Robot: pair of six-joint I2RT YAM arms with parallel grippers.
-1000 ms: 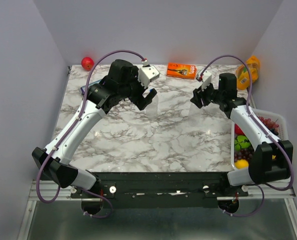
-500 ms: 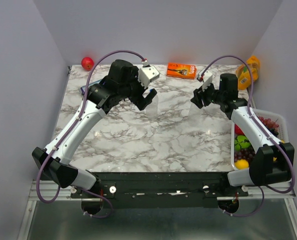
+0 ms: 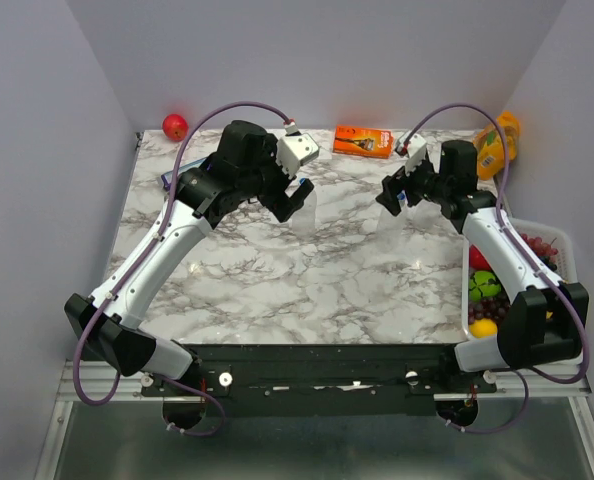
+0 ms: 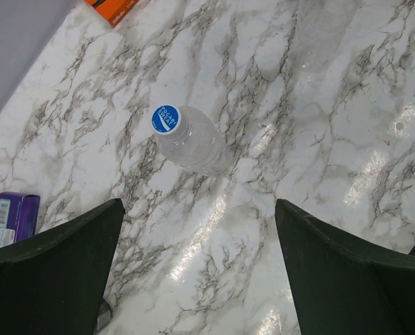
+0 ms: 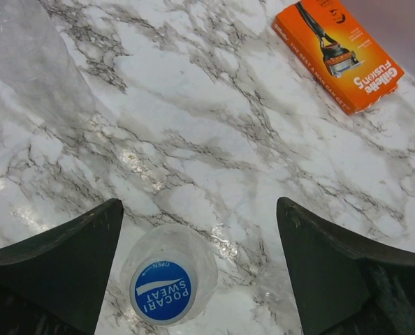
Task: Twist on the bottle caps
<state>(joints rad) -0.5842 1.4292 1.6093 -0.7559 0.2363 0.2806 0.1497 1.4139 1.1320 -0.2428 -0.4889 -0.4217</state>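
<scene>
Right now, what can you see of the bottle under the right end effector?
The bottle is small, clear, colourless plastic, seen from above, standing upright on the marble table. A round blue cap printed POCARI SWEAT and OPEN in white sits on its neck. It stands between the open fingers of the right end effector, which do not touch it.

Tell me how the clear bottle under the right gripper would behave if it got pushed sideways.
The bottle looks see-through with nothing inside, so it is probably very light and would skid on the smooth marble table. It stands upright, so a push near its blue cap would likely tip it; its round body could then roll.
</scene>
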